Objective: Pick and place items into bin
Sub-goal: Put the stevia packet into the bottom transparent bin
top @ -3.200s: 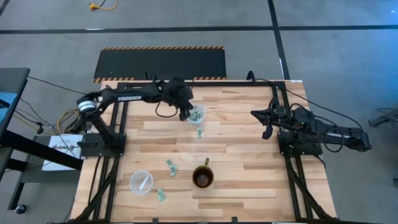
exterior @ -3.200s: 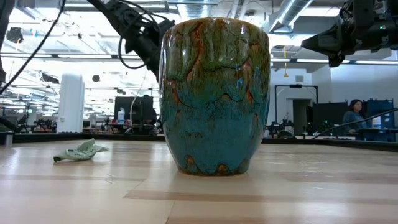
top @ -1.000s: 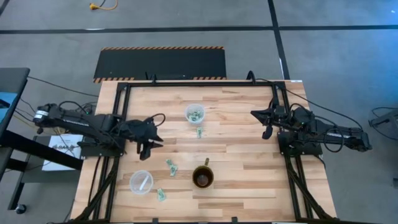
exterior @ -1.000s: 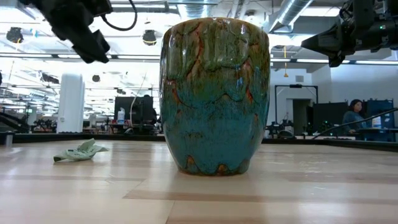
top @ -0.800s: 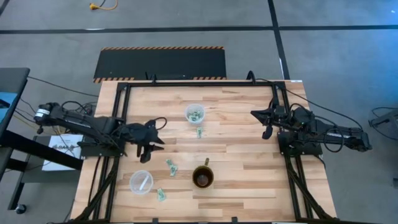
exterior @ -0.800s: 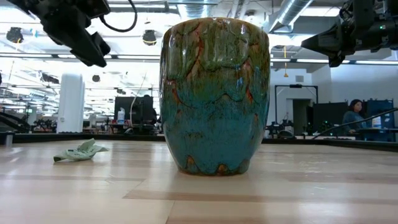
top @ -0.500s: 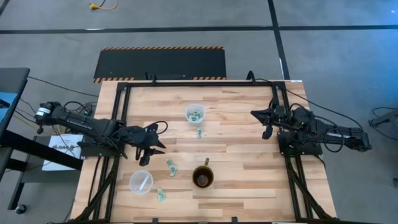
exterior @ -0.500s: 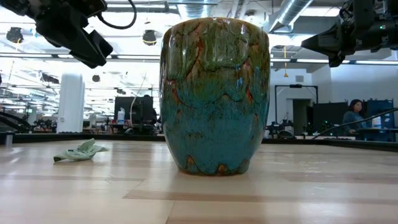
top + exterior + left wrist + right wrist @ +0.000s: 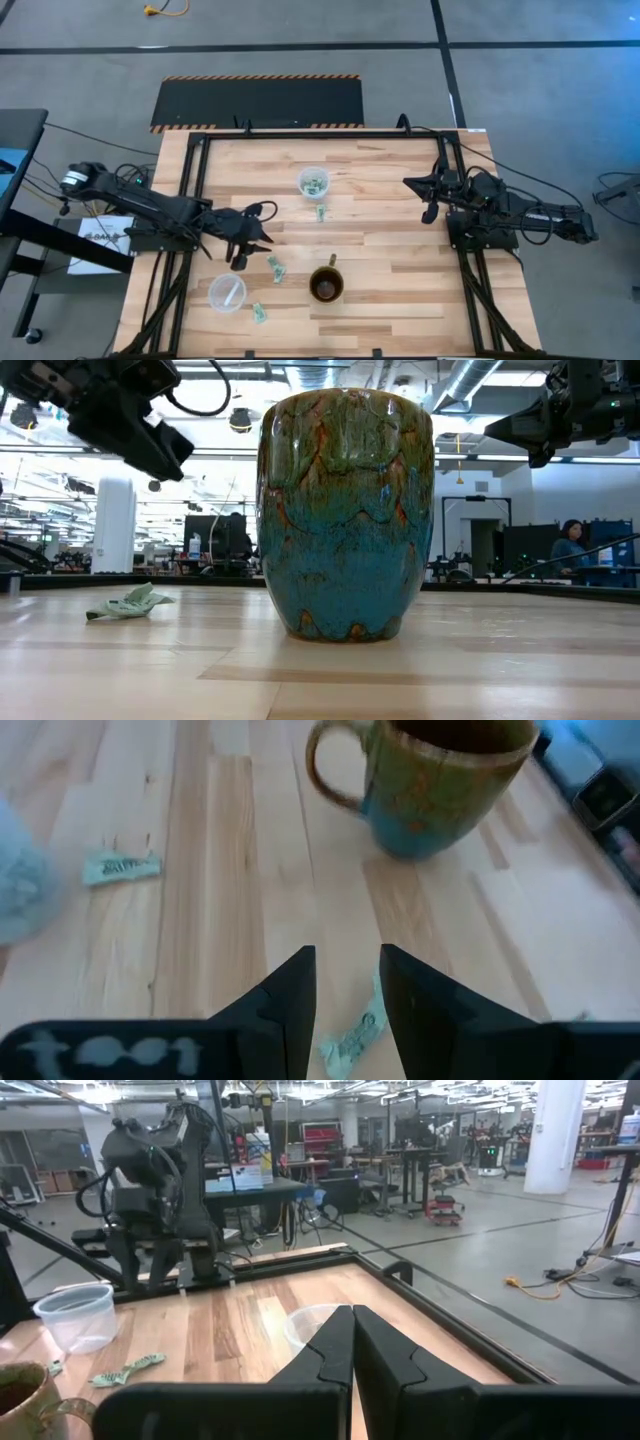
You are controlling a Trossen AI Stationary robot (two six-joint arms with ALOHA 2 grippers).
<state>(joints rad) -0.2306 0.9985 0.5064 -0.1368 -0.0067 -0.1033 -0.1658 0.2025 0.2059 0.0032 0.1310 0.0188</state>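
Small pale green-and-white wrappers lie flat on the wooden table. One wrapper (image 9: pixel 272 266) (image 9: pixel 355 1038) lies left of the mug, another (image 9: pixel 320 213) sits near the far clear cup, and a third (image 9: pixel 258 313) (image 9: pixel 120 867) is near the front edge. More wrappers sit inside the far clear cup (image 9: pixel 313 181). My left gripper (image 9: pixel 241 262) (image 9: pixel 347 985) is open and hovers just left of the first wrapper, touching nothing. My right gripper (image 9: pixel 410 183) (image 9: pixel 351 1342) is shut and waits above the table's right side.
A brown-and-teal glazed mug (image 9: pixel 326 285) (image 9: pixel 345 510) stands near the front centre, filling the low view. A second clear cup (image 9: pixel 227 292) stands front left. The black frame rails (image 9: pixel 190 190) run along both sides. A person (image 9: pixel 570 550) is far off in the room.
My left gripper has moved toward the table's right and near edge, nearing the wrapper left of the mug. It has opened partway. My right arm and all the objects have kept still.
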